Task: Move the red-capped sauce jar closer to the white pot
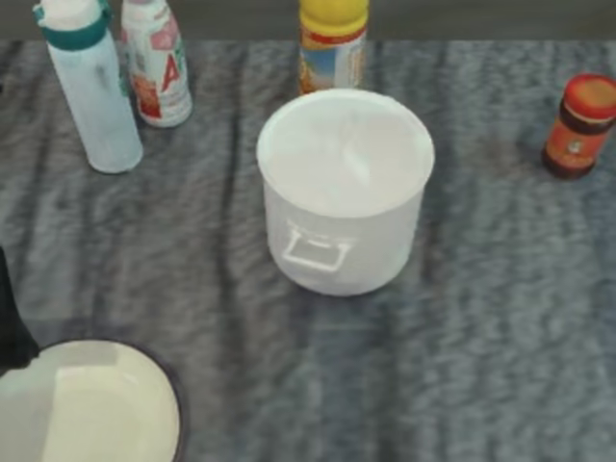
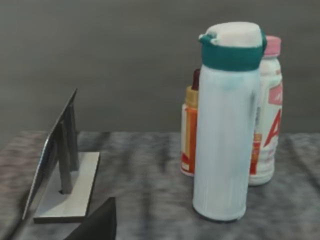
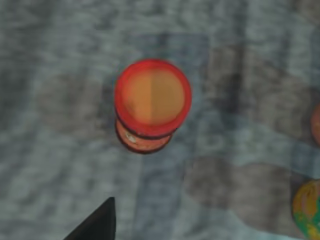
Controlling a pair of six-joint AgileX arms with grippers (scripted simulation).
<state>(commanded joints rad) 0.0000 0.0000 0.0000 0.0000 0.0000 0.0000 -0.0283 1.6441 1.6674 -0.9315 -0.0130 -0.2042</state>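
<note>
The red-capped sauce jar [image 1: 579, 125] stands upright near the table's right edge, well to the right of the white pot [image 1: 345, 188]. The pot sits mid-table with no lid on and its rectangular side handle [image 1: 315, 252] facing the front. The right wrist view looks straight down on the jar's red cap [image 3: 152, 97]; only a dark tip of my right gripper [image 3: 102, 222] shows, apart from the jar. My right arm is out of the top view. My left arm [image 1: 10, 322] rests at the left edge, beside the bowl.
A pale flask with a teal collar [image 1: 91, 87], a white bottle with red lettering [image 1: 157, 63] and a yellow-capped bottle [image 1: 332, 43] line the back. A cream dark-rimmed bowl [image 1: 91, 404] sits front left. A grey metal stand [image 2: 62, 170] shows in the left wrist view.
</note>
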